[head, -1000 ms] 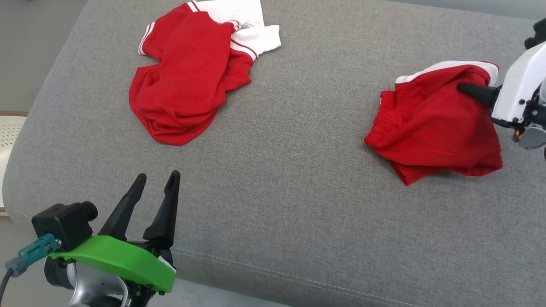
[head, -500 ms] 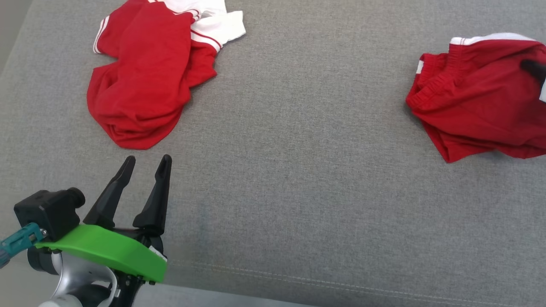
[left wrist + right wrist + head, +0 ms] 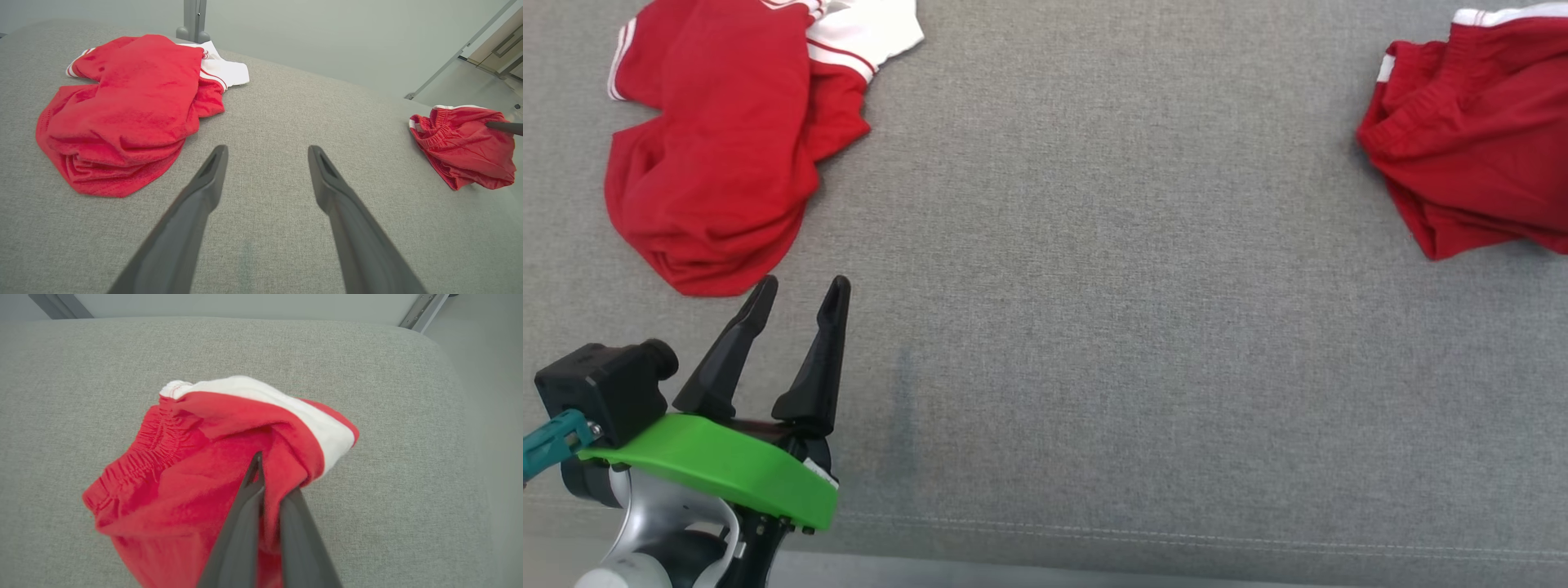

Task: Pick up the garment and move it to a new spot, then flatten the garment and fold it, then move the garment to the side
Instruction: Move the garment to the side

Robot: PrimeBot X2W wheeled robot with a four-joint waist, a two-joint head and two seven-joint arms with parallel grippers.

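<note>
Head cam has closed in since a second ago, but the shorts have really moved too, dragged away from the shirt. Red shorts (image 3: 1462,139) are now at the upper right of the head view, cut by the right edge. Right gripper (image 3: 267,477) is pinched tight on a fold of them, one fingertip buried in cloth. Left gripper (image 3: 802,286) is at lower left, fingers spread, just below the red-and-white shirt (image 3: 711,139), whose top is cut off. Both garments lie on the grey cushion (image 3: 1094,286).
</note>
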